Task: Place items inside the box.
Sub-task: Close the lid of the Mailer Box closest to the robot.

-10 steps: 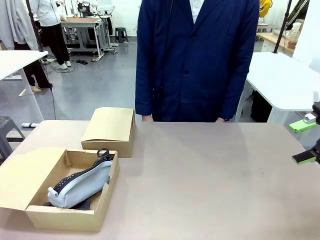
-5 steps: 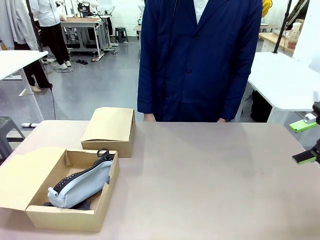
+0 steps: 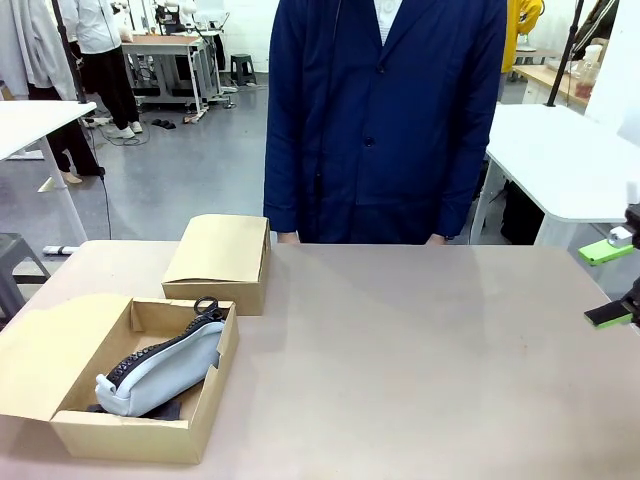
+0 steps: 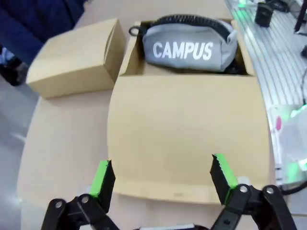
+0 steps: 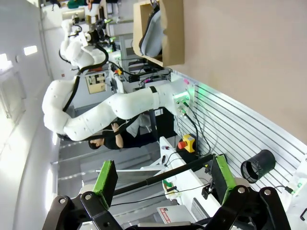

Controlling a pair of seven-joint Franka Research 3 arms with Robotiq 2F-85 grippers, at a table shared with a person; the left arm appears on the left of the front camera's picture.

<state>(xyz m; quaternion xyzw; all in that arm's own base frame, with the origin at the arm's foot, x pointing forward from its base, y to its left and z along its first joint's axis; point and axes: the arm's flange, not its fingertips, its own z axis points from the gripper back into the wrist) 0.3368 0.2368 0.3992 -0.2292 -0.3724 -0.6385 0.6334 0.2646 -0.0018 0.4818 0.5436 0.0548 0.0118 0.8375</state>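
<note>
The box [image 3: 140, 425] is brown cardboard. The pencil pouch [image 3: 160, 372] is light grey with a black zipper and white "CAMPUS" letters. The person's coat [image 3: 385, 110] is dark blue. The 2 grippers have green pads [image 4: 102, 176].

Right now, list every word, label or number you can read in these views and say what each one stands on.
"CAMPUS": white capital letters on the side of the grey zip pencil pouch, which lies in the wide open brown cardboard box.
A small sticker on dark equipment near the right gripper in the right wrist view: too small and blurred to read.
The smaller closed cardboard box: no print visible.
</note>
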